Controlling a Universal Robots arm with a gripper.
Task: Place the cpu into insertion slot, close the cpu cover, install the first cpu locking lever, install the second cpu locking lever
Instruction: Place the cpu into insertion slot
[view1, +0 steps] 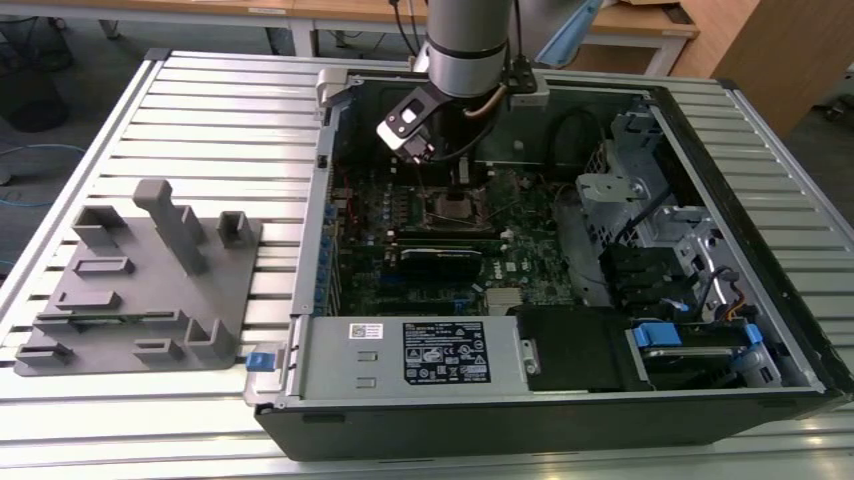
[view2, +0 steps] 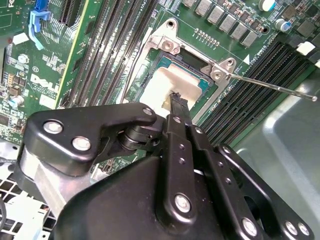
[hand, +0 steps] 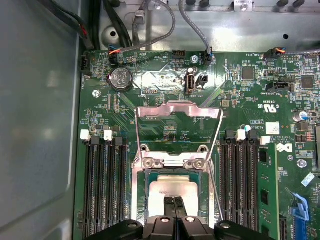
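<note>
Presently, one arm is reaching down from the upper middle of the exterior view into one open computer case, which is lying on a slatted metal table. One grey moulded fixture is sitting on that table at the exterior view's left, well apart from the case. Both wrist views are showing one gripper with its two fingers pressed together, side by side and pinching nothing. Their tips are hanging directly over the cpu; I cannot tell whether they are touching it. One cpu is lying flat inside the one insertion slot, its pale metal top facing up. One cpu cover is standing swung open behind the slot, with green board showing through its square cut-out. One thin locking lever is sticking out unlatched from a corner of the socket bracket, slanting over the memory slots. Two banks of long black memory slots are flanking the socket, one on each side. One coin battery is sitting on the board beyond the open cover.
</note>
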